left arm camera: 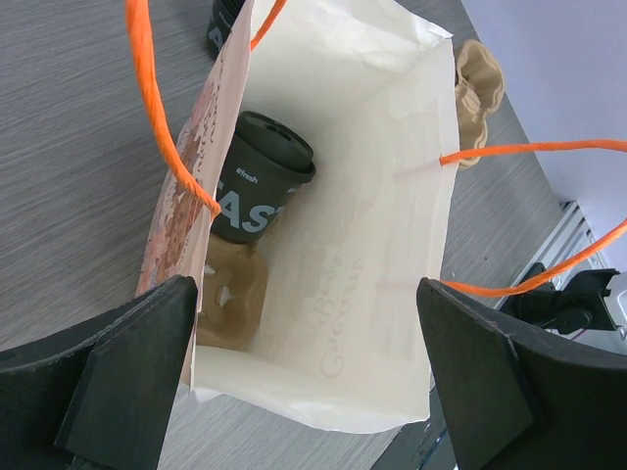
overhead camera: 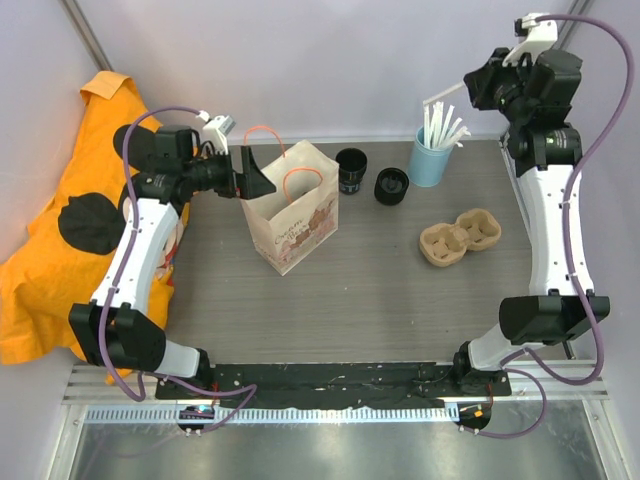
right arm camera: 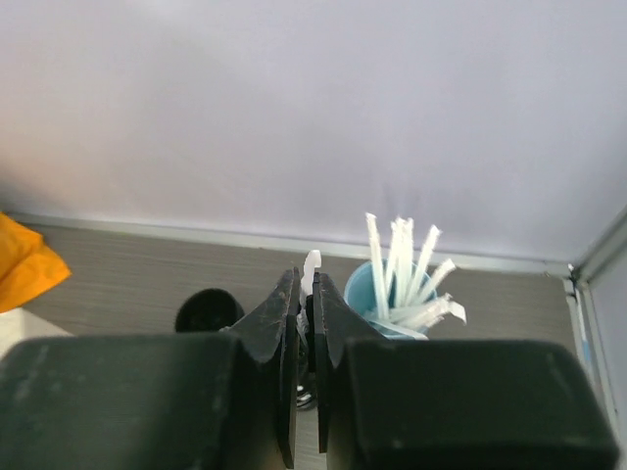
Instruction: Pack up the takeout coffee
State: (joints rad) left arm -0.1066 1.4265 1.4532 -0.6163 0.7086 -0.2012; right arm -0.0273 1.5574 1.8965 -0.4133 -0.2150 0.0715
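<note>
**Left gripper (left arm camera: pixel 306 294) spread at the bag, right gripper (right arm camera: pixel 306 323) clamped on a straw**

The left gripper is released, its fingers wide to either side of the paper bag's (overhead camera: pixel 293 222) mouth. I cannot tell whether they touch the paper. Inside the bag, against its far wall, one takeout coffee (left arm camera: pixel 263 176) sits upright and lidded in a pulp holder (left arm camera: pixel 227 299).

Right of the bag and farther back, two more black cups (overhead camera: pixel 351 170) sit close together on the table (overhead camera: pixel 380 290). Such a cup is likely light, stiff at the rim, softer in the wall and smooth enough to slip. A hold across the body just under the lid looks safest, with the cup kept upright in case it is filled.

The bag is thin and would tip easily, and its orange handles (left arm camera: pixel 147 98) arch over the opening. There is free room along its near side.

Farther right are the blue cup of straws (overhead camera: pixel 430 160) and a second pulp tray (overhead camera: pixel 460 238). The right gripper, high at the far right, pinches a white straw (right arm camera: pixel 312 262).
</note>
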